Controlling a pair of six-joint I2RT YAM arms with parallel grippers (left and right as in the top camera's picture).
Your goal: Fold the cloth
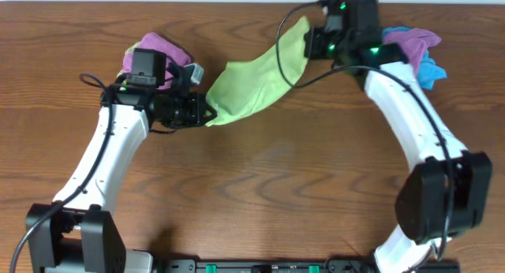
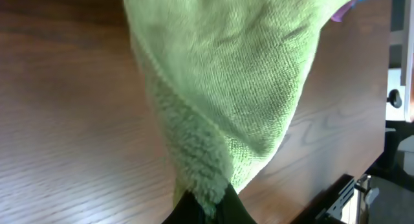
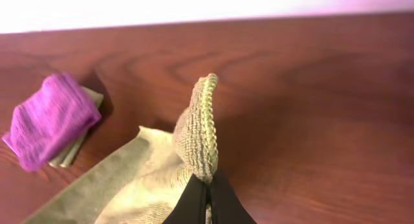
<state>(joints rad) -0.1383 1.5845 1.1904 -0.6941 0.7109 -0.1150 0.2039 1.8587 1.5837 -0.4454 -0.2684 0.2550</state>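
Note:
The lime-green cloth point(image 1: 256, 80) hangs stretched between both arms across the back half of the table. My left gripper point(image 1: 207, 114) is shut on its lower left corner; the left wrist view shows the cloth point(image 2: 233, 81) bunched between the black fingers point(image 2: 240, 210) and spreading away above the wood. My right gripper point(image 1: 309, 38) is shut on the upper right corner. The right wrist view has a hemmed fold of the cloth point(image 3: 202, 130) sticking up out of the closed fingers point(image 3: 223, 201), the rest trailing down to the left.
A purple cloth point(image 1: 162, 48) lies behind the left arm, seen folded over a pale one in the right wrist view point(image 3: 52, 120). Another purple cloth point(image 1: 414, 40) and a bright blue cloth point(image 1: 430, 68) lie at the back right by the right arm.

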